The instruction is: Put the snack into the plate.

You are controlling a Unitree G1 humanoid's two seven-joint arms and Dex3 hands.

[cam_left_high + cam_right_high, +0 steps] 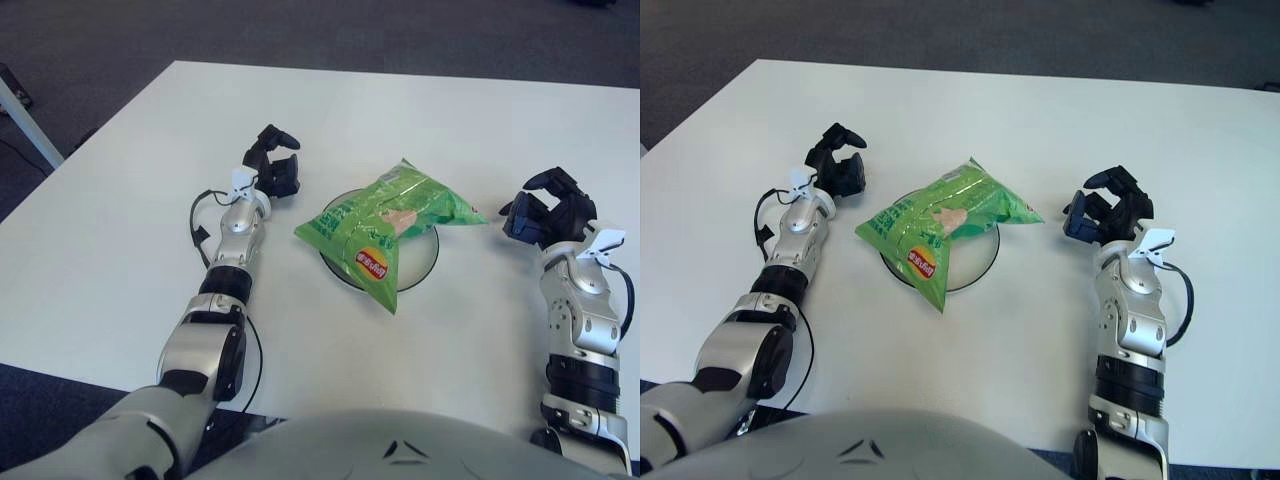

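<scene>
Lying crinkled on round plate (pixel 421 262), glossy green snack bag (pixel 385 222), both hands empty, loosely curled

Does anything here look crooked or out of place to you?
Slightly. The green snack bag lies on the plate but is too big for it: it sits askew, with its corners sticking out past the rim. Nothing looks spilled or torn. Both hands, left and right, are off it.

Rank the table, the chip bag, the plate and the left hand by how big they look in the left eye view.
1. table
2. chip bag
3. plate, mostly covered by the bag, so unsure
4. left hand
</scene>
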